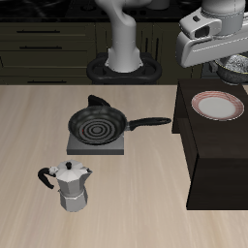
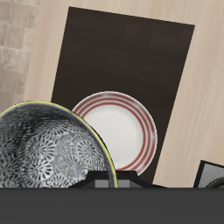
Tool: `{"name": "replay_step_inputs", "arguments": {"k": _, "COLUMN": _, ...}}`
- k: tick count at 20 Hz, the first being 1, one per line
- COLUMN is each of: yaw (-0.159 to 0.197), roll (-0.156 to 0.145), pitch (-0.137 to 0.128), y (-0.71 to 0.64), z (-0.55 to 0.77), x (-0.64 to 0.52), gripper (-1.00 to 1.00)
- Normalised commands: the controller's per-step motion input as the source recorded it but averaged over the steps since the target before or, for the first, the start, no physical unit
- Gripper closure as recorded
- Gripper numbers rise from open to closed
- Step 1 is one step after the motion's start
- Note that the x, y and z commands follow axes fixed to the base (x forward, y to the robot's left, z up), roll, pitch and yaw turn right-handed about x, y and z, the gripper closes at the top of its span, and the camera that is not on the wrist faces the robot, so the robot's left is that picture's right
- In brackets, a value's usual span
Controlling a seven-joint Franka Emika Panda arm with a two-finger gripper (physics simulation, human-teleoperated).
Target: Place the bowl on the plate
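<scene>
The bowl (image 1: 233,69), silvery-grey with a speckled inside, hangs in the air in my gripper (image 1: 229,58), which is shut on its rim. The bowl is above the back part of a dark raised block (image 1: 208,145), a little behind and above the plate (image 1: 217,106). The plate is white with a reddish-pink rim band and lies flat on the block. In the wrist view the bowl (image 2: 48,150) fills the foreground close to the camera. The plate (image 2: 121,131) shows below and beside it, partly covered by the bowl's rim. My gripper's fingers are mostly hidden in the wrist view.
A black frying pan (image 1: 97,124) with spiral rings sits on a grey square burner (image 1: 97,143) mid-table, its handle pointing toward the dark block. A silver moka pot (image 1: 71,185) stands nearer the table's front edge. The robot base (image 1: 124,58) is at the back.
</scene>
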Motion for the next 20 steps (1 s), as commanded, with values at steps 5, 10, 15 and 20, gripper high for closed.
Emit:
{"name": "replay_step_inputs", "arguments": {"k": 5, "yaw": -0.004, "roll": -0.013, "pitch": 0.008, "y": -0.05, "z": -0.07, "x": 0.11, "gripper": 1.0}}
{"name": "replay_step_inputs", "arguments": {"k": 10, "yaw": -0.001, "roll": -0.007, "pitch": 0.016, "y": -0.03, "z": -0.17, "x": 0.1, "gripper": 1.0}}
{"name": "replay_step_inputs", "arguments": {"k": 15, "yaw": 0.0, "roll": 0.005, "pitch": 0.026, "y": -0.02, "z": -0.21, "x": 0.1, "gripper": 1.0}}
{"name": "replay_step_inputs", "arguments": {"k": 20, "yaw": 0.014, "roll": -0.003, "pitch": 0.058, "y": 0.0, "z": -0.3, "x": 0.04, "gripper": 1.0}}
